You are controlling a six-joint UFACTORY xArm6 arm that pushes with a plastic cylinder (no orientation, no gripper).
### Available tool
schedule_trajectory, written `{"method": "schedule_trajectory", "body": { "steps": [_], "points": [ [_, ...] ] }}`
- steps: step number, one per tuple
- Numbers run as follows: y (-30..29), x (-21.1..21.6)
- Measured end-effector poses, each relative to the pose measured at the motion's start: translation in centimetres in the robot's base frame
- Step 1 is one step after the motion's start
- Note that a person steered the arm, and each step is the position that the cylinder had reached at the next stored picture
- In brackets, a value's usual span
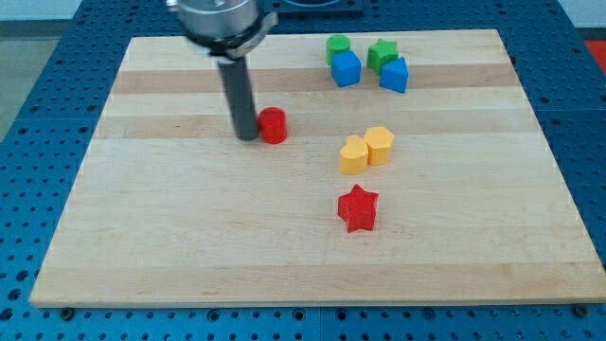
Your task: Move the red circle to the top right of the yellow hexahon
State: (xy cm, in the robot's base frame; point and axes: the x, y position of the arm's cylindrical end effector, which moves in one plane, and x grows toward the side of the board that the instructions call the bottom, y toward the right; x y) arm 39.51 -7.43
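The red circle (274, 125) is a short red cylinder on the wooden board, left of the view's centre. My tip (246, 137) rests just to its left, touching or nearly touching it. The yellow hexagon (380, 145) stands to the right of the centre, with a yellow heart-shaped block (354, 155) pressed against its lower left side. The red circle lies well to the left of the yellow hexagon and slightly above it in the view.
A red star (358, 208) lies below the yellow pair. At the view's top right stand a green block (337, 46), a blue cube (347, 69), a green star-like block (383, 54) and a blue block (395, 74). The board's edge (312, 301) runs along the bottom.
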Motion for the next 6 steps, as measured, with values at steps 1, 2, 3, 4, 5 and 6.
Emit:
{"method": "schedule_trajectory", "body": {
  "steps": [1,2,3,4,5,6],
  "points": [
    [8.5,-0.1],
    [9.7,-2.3],
    [10.7,-4.1],
    [17.3,-4.1],
    [24.2,-2.8],
    [20.0,-2.7]
  ]
}}
